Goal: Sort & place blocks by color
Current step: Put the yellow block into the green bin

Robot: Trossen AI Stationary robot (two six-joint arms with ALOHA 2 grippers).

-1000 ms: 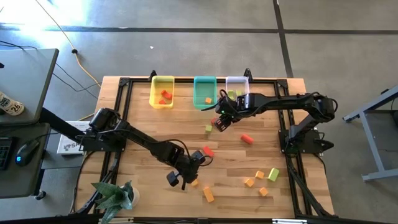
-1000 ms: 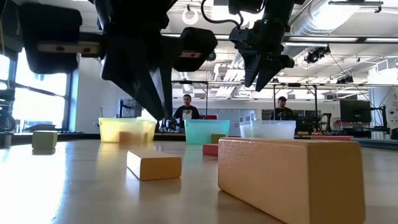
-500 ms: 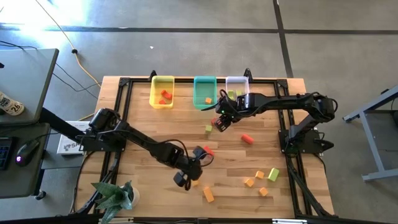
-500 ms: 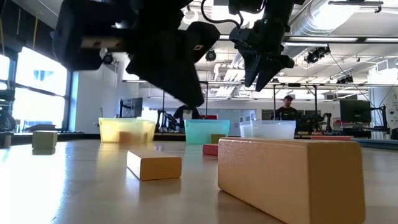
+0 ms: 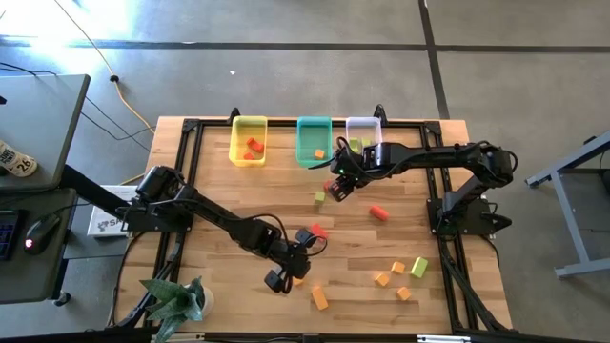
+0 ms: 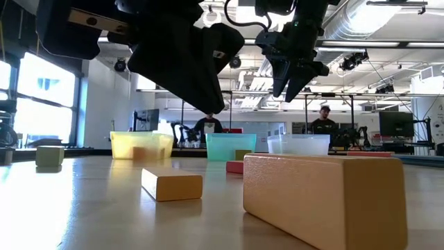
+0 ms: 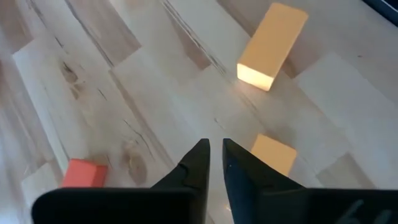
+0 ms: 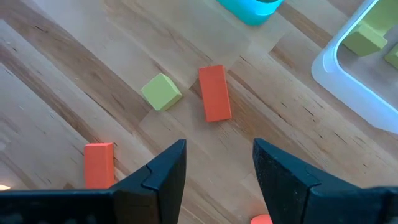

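Left gripper [image 5: 278, 281] low over the near-centre of the table [image 5: 219, 191], fingers [image 7: 198, 163] pinched nearly together on nothing; only a thin slit between the tips in the left wrist view. Its arm runs from a base at the table's left edge, stretched diagonally across the boards, wrist bent down. Just ahead of its tips: a small orange cube [image 7: 273, 155], partly behind one finger; farther ahead an orange bar [image 7: 272, 46]; off to one side a red block [image 7: 85, 172]. Right gripper [image 5: 337, 187] hangs well above the table near the bins, jaws parted to a middling gap, empty; arm reaches in horizontally from the right-edge base, elbow folded. Below and ahead of it in the right wrist view: a red bar [image 8: 214, 93] with a light green cube [image 8: 161, 91] just beside it, not touching; another red block [image 8: 99, 163] apart. Beyond: teal bin [image 5: 314, 141], clear bin [image 5: 363, 131] with green blocks inside, yellow bin [image 5: 249, 140] holding red/orange pieces. More orange blocks and a green one [image 5: 418, 267] lie well apart, toward the near right. No legible writing on grippers, blocks or bins.
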